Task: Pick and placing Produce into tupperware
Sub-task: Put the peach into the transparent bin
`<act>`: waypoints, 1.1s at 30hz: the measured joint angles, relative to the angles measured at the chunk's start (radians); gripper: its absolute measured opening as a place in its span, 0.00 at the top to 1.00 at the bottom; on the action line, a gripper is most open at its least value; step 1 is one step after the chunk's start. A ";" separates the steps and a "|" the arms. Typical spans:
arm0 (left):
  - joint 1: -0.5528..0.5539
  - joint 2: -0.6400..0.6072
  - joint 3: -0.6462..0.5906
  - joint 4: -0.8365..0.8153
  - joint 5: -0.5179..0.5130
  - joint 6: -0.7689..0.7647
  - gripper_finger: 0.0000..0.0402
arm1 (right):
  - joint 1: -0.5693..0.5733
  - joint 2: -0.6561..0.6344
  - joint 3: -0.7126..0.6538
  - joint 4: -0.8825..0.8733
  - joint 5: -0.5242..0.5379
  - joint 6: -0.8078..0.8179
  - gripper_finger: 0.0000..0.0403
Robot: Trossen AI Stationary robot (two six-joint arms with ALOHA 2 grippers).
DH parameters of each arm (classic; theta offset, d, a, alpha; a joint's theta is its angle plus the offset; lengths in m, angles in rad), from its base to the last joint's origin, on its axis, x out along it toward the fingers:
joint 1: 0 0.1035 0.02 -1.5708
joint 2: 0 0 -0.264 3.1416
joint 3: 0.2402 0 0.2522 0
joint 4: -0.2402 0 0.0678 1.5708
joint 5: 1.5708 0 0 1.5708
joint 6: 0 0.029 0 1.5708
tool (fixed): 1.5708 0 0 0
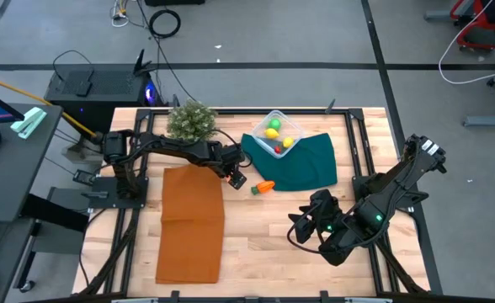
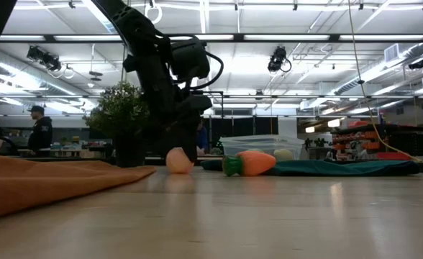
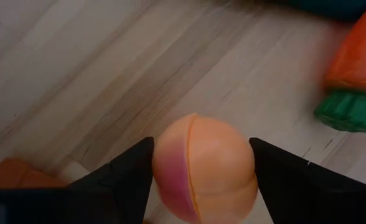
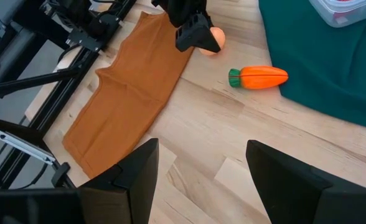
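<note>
Left end effector sits low over the tabletop with its two dark fingers spread on either side of the pale peach ball, close against its flanks but, as far as the wrist view lets me judge, not yet squeezing it, so the ball looks framed rather than gripped. A round, smooth toy like this could squirt forward out of the fingers if they close off-centre, or roll on the wood if one finger touches first. Just beyond it lies the orange carrot, its green top toward the ball; a nudged ball could knock into it, or a wide lift path could clip it. Farther on, the dark green cloth carries the tupperware, which already holds a green ball, lemons and something small and red; a drop from too high might bounce off those and out over the rim, and the light box may slide on the cloth. Right end effector waits open and empty over the near right part of the tabletop, well apart from this.
</note>
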 joint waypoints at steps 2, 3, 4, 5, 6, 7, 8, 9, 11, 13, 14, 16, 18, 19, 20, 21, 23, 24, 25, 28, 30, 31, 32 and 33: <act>0.000 0.000 0.000 0.000 0.000 0.000 0.37 | 0.000 0.000 0.000 0.000 0.000 0.000 0.48; 0.000 0.000 0.000 0.000 0.000 0.000 0.36 | 0.000 0.000 0.000 0.000 0.000 0.000 0.48; 0.000 0.000 0.000 0.000 0.000 0.000 0.35 | 0.000 0.000 0.000 0.000 0.000 0.000 0.48; 0.000 0.000 0.000 0.000 0.000 0.000 0.34 | 0.000 0.000 0.000 0.000 0.000 0.000 0.48; 0.000 0.000 0.000 0.000 0.001 0.000 0.34 | 0.000 0.000 0.000 0.000 0.000 0.000 0.48; 0.000 0.000 0.000 -0.001 0.006 0.000 0.34 | 0.000 0.000 0.000 0.000 0.000 0.000 0.48; 0.000 0.000 0.000 -0.001 0.016 0.000 0.34 | 0.000 0.000 0.000 0.000 0.000 0.000 0.48; 0.000 0.000 0.000 -0.001 0.026 0.000 0.34 | 0.000 0.000 0.000 0.000 0.000 0.000 0.48; 0.000 0.000 0.000 0.000 0.044 0.000 0.36 | 0.000 0.000 0.000 0.000 0.000 0.000 0.48; 0.000 0.000 0.000 0.008 0.060 -0.001 0.37 | 0.000 0.000 0.000 0.000 0.000 0.000 0.48; 0.000 0.000 0.000 0.016 0.066 -0.001 0.37 | 0.000 0.000 0.000 0.000 0.000 0.000 0.48; 0.001 0.000 0.004 0.021 0.077 -0.002 0.37 | 0.000 0.000 0.000 0.000 0.000 0.001 0.48; 0.002 0.000 0.021 0.015 0.079 -0.003 0.35 | 0.000 0.000 0.000 0.000 0.000 0.001 0.48; 0.002 0.000 0.035 0.017 0.079 -0.001 0.35 | 0.000 0.000 0.000 0.000 0.000 0.001 0.48; 0.002 0.000 0.048 0.018 0.079 0.000 0.35 | 0.000 0.000 0.000 0.000 0.000 0.001 0.48; 0.002 0.000 0.063 0.016 0.079 0.000 0.35 | 0.000 0.000 0.000 0.000 0.000 0.002 0.48; 0.004 0.000 0.103 0.011 0.080 0.010 0.36 | 0.000 0.000 0.000 0.000 0.000 0.002 0.48; 0.006 -0.001 0.126 0.014 0.081 0.021 0.37 | 0.000 0.000 0.000 0.000 0.000 0.003 0.48; 0.007 -0.001 0.149 0.017 0.081 0.027 0.37 | 0.000 0.000 0.000 0.000 0.000 0.003 0.48; 0.021 -0.001 0.219 0.013 0.081 0.052 0.38 | 0.000 0.000 0.000 0.001 0.000 0.002 0.48; 0.036 -0.001 0.269 0.016 0.080 0.062 0.37 | 0.000 0.000 0.000 0.002 0.000 0.002 0.48; 0.045 -0.001 0.292 0.016 0.080 0.072 0.36 | 0.000 0.000 0.000 0.004 0.000 0.002 0.48; 0.054 -0.001 0.316 0.015 0.078 0.080 0.36 | 0.000 0.000 0.000 0.005 0.000 0.002 0.48; 0.063 -0.001 0.337 0.015 0.077 0.087 0.36 | 0.000 0.000 0.000 0.007 0.000 0.002 0.48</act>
